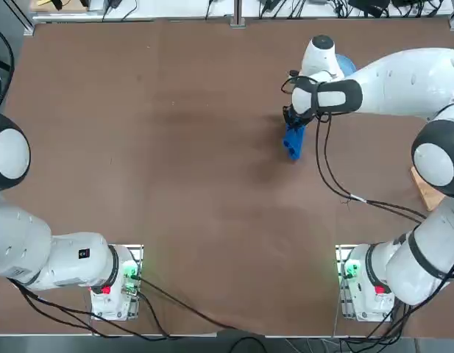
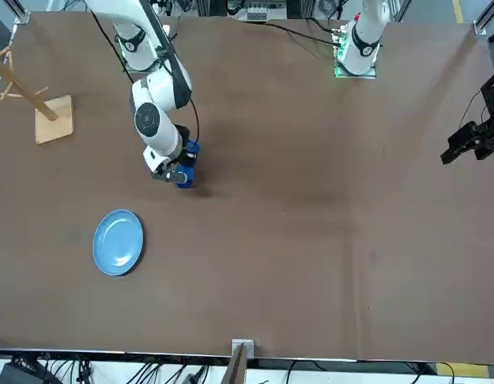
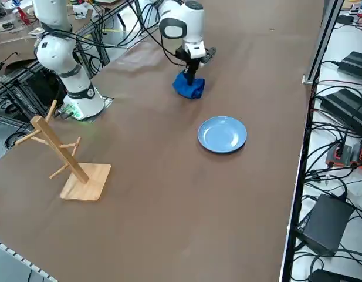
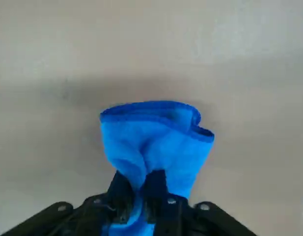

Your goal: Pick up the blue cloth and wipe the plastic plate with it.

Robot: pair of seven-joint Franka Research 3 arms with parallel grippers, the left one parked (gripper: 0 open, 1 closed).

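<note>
Clearly, my wrist view shows the right hand [image 4: 141,196] pinching the blue cloth [image 4: 153,142], while only my other views show the plastic plate [image 3: 222,134].

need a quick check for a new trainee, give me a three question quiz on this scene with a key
1. Multiple choice: where is the blue cloth?
a) flat on the round light blue plastic plate
b) between the fingers of the right gripper
c) draped over the wooden rack

2. True or false: the plastic plate stands on its edge, leaning against the wooden rack.

3. Fill in the blank: before wiping can begin, the right gripper, seen over the table, must bring the cloth to the ____.

Key: 1 b; 2 false; 3 plastic plate
</note>
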